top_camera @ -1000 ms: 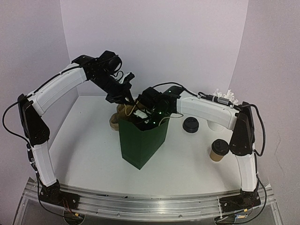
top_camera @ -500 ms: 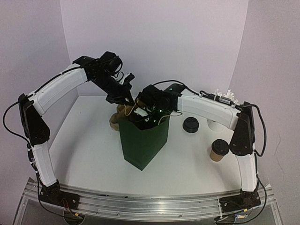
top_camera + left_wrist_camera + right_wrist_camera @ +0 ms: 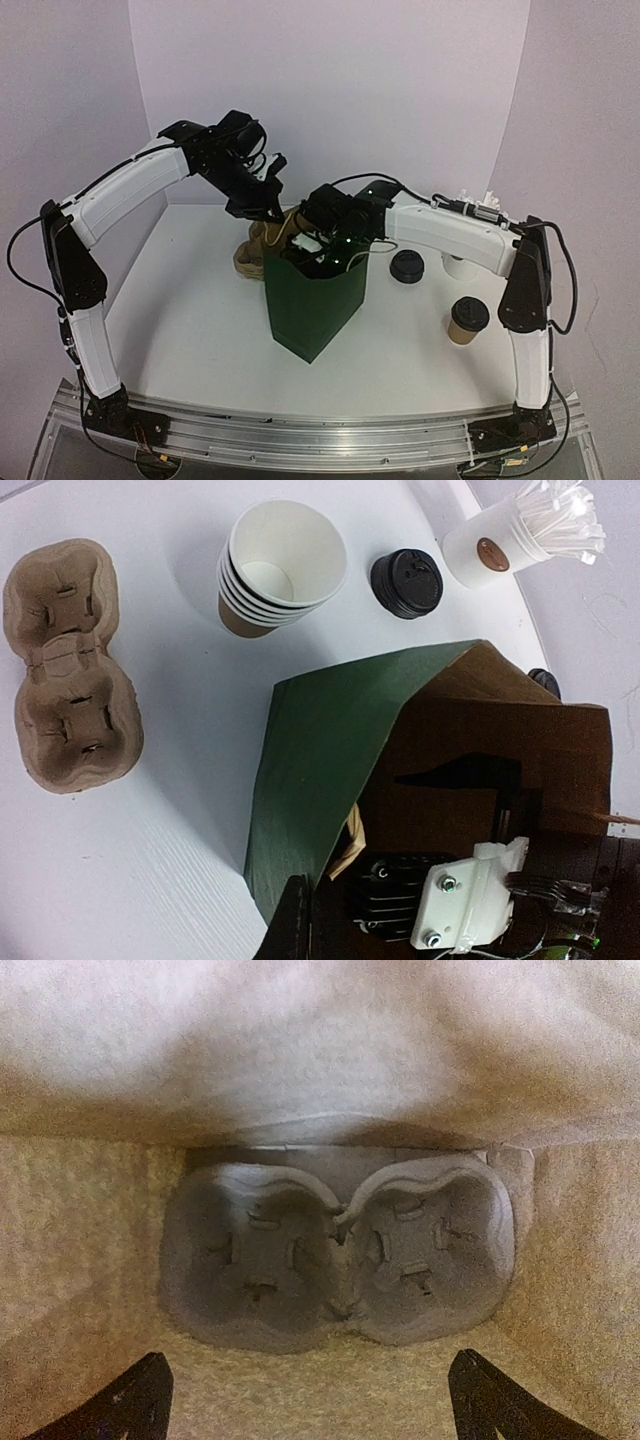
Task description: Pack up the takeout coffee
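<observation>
**Right fingers spread inside the bag; coffee stands outside it**

You see the right gripper (image 3: 315, 1402) hanging inside the mouth of the green paper bag (image 3: 310, 305). Its fingertips (image 3: 140, 1400) are spread wide, with nothing between them. Beyond those fingertips a moulded two-cup carrier (image 3: 340, 1260) lies flat on the bag's floor, clear of both tips.

The left gripper (image 3: 275, 213) sits at the bag's far rim, just beside the right wrist. Its fingers are pressed together. You cannot tell whether any paper is caught between them.

The takeout coffee (image 3: 467, 320) stands upright on the table (image 3: 190, 310) with its black lid on. It is outside the bag, well apart from both pairs of fingers, off to the right of the right fingers and near that arm's elbow. A small stack of black lids (image 3: 406, 266) lies on the table between the coffee and the right fingers.

Ahead of the left fingers, all outside the bag:
- a second carrier (image 3: 70, 680), lying open side up
- a stack of lidless cups (image 3: 280, 570)
- a white cup of wrapped sticks (image 3: 520, 535), farthest from those fingers
</observation>
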You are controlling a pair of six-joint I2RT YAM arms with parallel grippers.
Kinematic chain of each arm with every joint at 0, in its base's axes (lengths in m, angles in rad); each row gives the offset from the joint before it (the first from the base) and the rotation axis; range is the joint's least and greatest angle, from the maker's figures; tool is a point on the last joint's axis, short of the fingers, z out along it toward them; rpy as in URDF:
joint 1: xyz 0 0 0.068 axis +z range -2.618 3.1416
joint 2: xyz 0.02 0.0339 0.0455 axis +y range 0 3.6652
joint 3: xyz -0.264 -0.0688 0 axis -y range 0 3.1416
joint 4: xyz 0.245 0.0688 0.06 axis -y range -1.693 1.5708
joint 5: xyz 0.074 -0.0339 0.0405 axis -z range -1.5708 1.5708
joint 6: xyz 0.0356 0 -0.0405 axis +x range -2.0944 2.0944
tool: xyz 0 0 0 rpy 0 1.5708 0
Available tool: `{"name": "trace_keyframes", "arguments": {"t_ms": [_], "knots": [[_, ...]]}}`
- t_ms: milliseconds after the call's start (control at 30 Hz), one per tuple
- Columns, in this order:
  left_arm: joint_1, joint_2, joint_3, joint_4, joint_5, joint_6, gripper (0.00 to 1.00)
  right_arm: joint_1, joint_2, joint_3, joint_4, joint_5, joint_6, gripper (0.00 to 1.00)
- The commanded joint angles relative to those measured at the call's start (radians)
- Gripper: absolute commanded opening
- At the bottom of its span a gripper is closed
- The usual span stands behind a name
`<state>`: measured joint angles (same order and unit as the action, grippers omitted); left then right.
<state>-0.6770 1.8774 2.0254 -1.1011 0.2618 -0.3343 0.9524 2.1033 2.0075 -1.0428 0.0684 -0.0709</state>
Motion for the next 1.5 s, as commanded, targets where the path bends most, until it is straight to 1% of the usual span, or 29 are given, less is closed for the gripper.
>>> {"name": "trace_keyframes", "arguments": {"t_ms": [0, 133, 267, 433, 567, 667, 967, 1133, 1300, 1467], "knots": [[-0.005, -0.025, 0.017, -0.009, -0.107, 0.034, 0.00, 0.002, -0.076, -0.026, -0.009, 0.035, -0.014, 0.96], [-0.015, -0.026, 0.020, 0.002, -0.142, 0.048, 0.00, 0.003, -0.089, -0.051, -0.014, 0.048, -0.015, 0.96], [-0.021, -0.030, 0.023, 0.017, -0.153, 0.064, 0.00, 0.003, -0.098, -0.027, -0.013, 0.068, -0.016, 0.96], [-0.027, -0.023, 0.027, 0.038, -0.096, 0.067, 0.00, 0.003, -0.087, 0.092, -0.013, 0.067, 0.001, 0.96], [-0.032, -0.017, 0.023, 0.045, -0.092, 0.066, 0.00, 0.002, -0.078, 0.177, -0.011, 0.050, 0.025, 0.96], [-0.032, -0.017, 0.019, 0.048, -0.097, 0.066, 0.00, 0.002, -0.077, 0.210, -0.012, 0.060, 0.025, 0.96], [-0.032, -0.007, 0.014, 0.060, -0.129, 0.069, 0.00, 0.001, -0.122, 0.207, 0.008, 0.121, 0.009, 0.96], [-0.032, -0.042, -0.092, 0.174, -0.132, 0.052, 0.00, 0.001, -0.161, 0.231, 0.078, 0.141, 0.029, 0.96], [-0.032, -0.043, -0.085, 0.191, -0.126, 0.061, 0.00, -0.003, -0.194, 0.233, 0.110, 0.213, 0.033, 0.96], [-0.032, -0.049, -0.086, 0.208, -0.131, 0.071, 0.00, -0.023, -0.233, 0.193, 0.123, 0.270, 0.037, 0.96]]}}
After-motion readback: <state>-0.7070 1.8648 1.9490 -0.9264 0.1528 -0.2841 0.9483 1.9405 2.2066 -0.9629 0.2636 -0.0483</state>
